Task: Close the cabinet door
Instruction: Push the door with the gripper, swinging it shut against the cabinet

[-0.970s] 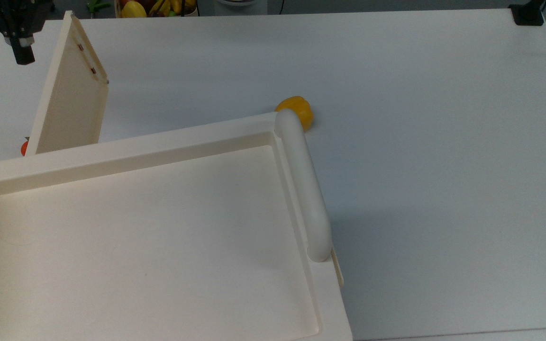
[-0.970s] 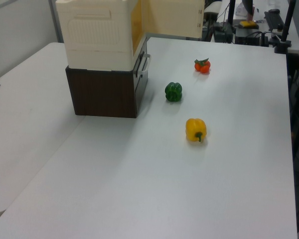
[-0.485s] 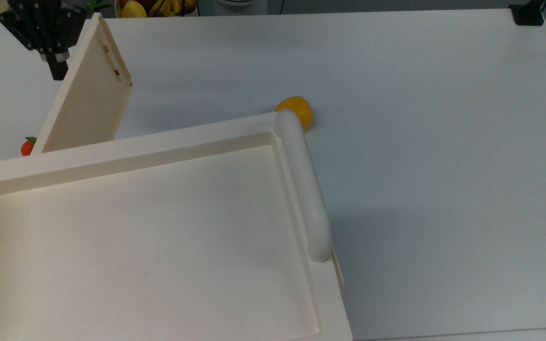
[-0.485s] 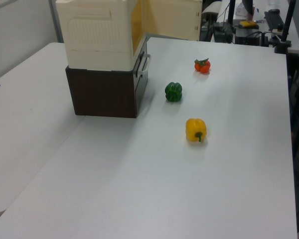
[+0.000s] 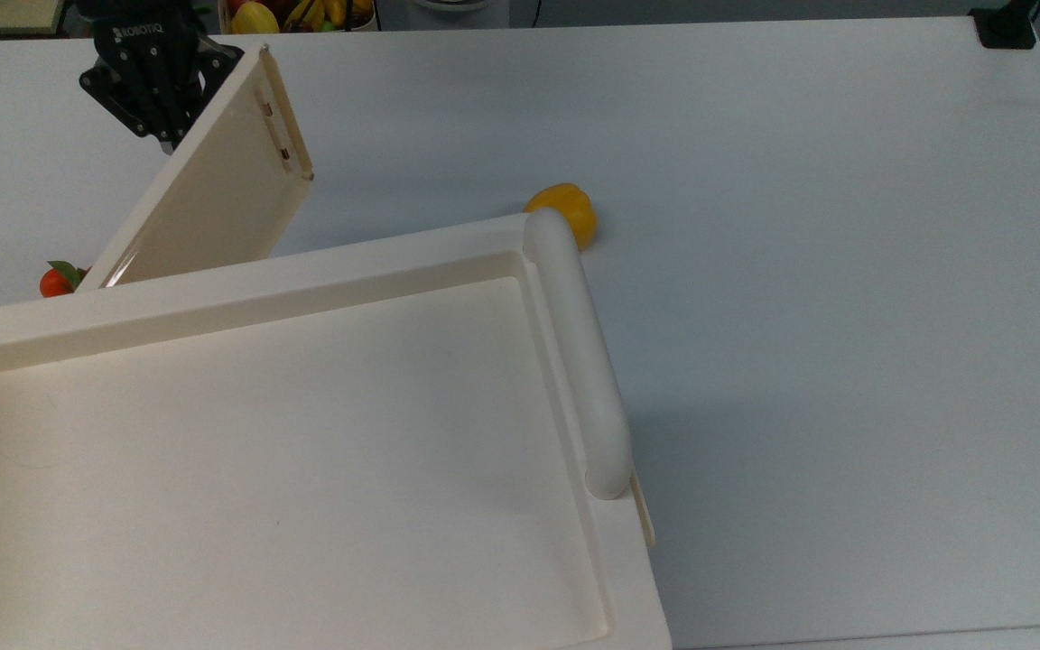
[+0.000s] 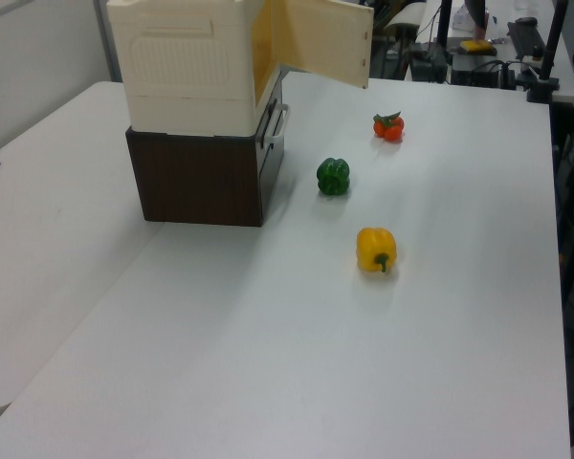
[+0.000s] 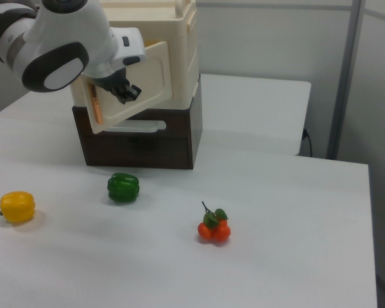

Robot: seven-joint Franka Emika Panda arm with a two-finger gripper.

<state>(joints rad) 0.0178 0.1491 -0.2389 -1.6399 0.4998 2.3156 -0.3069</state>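
Observation:
The cabinet door point(image 5: 213, 203) is a flat cream panel with two small dark spots near its free edge, and it stands partly open from the cabinet point(image 5: 240, 284). In the left view the cabinet door point(image 6: 316, 43) juts from the cream cabinet point(image 6: 182, 67) at an angle. In the right view the cabinet door point(image 7: 141, 83) hangs ajar in front of the cabinet point(image 7: 183, 45). My gripper point(image 5: 166, 143) sits against the door's outer face near its free edge, partly hidden behind the panel. The right view has my gripper point(image 7: 127, 93) pressed on that outer face, fingers shut with nothing between them.
The cabinet stands on a dark brown base point(image 6: 201, 182) with a handle. On the white table lie a yellow pepper point(image 6: 376, 249), a green pepper point(image 6: 333, 176) and a tomato bunch point(image 6: 388, 125). A fruit bowl point(image 5: 294, 13) sits beyond the table's far edge.
My gripper has moved toward the top view's right against the door. The door has swung with it, closer to the cabinet front. The peppers and tomatoes have not moved.

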